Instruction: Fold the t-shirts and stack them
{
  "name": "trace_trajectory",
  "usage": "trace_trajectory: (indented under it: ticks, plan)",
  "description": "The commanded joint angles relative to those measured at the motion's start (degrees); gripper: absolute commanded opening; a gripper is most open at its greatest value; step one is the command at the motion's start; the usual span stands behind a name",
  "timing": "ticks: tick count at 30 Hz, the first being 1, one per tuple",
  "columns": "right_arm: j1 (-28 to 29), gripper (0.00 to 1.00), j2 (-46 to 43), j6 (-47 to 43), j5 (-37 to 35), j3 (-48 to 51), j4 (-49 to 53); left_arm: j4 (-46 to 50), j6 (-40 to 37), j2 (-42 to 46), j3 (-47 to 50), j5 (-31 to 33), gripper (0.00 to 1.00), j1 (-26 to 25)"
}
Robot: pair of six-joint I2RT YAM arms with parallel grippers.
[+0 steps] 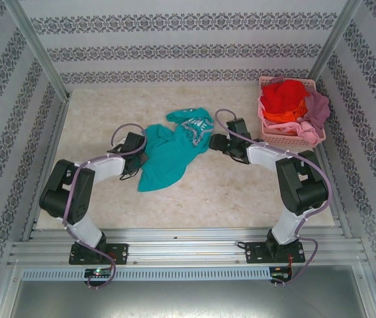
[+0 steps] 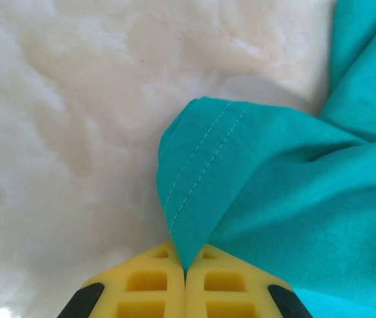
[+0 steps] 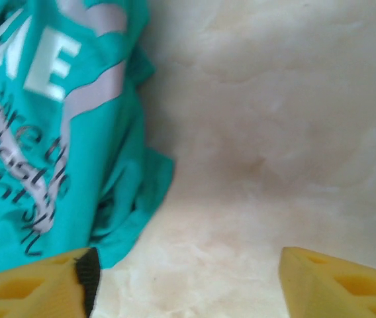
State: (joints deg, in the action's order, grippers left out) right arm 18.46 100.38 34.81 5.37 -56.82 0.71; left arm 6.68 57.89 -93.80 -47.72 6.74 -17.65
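A teal t-shirt (image 1: 171, 149) with white chest lettering lies crumpled in the middle of the table. My left gripper (image 1: 144, 158) is at its left edge, its yellow fingers (image 2: 149, 281) shut on a stitched hem corner of the teal t-shirt (image 2: 267, 179). On the shirt's right side my right gripper (image 1: 212, 142) stands open over bare table, its fingers (image 3: 32, 285) beside the teal t-shirt (image 3: 55, 126) with nothing between them. Red (image 1: 284, 96), orange (image 1: 282, 120) and mauve-pink (image 1: 317, 106) t-shirts are heaped in the basket.
The pink plastic lattice basket (image 1: 277, 138) stands at the back right, close to my right arm. Patterned walls and metal posts enclose the marble-look table (image 1: 228, 185), with open room in front of the teal shirt.
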Motion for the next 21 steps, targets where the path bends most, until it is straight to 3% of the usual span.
trace_trajectory:
  ticks: [1, 15, 21]
  plan:
    - [0.57, 0.66, 0.46, -0.05, 0.99, -0.62, -2.91, -2.73, -1.63, 4.79, 3.14, 3.72, 0.0, 0.48]
    - [5.03, 0.34, 10.08, -0.6, 3.32, -7.43, -3.18, -4.89, 0.3, 6.14, 7.9, -0.77, 0.0, 1.68]
    - [4.63, 0.3, 14.6, -1.22, 3.88, -10.97, -2.45, -3.98, 1.96, 6.09, 9.59, 0.79, 0.0, 1.66]
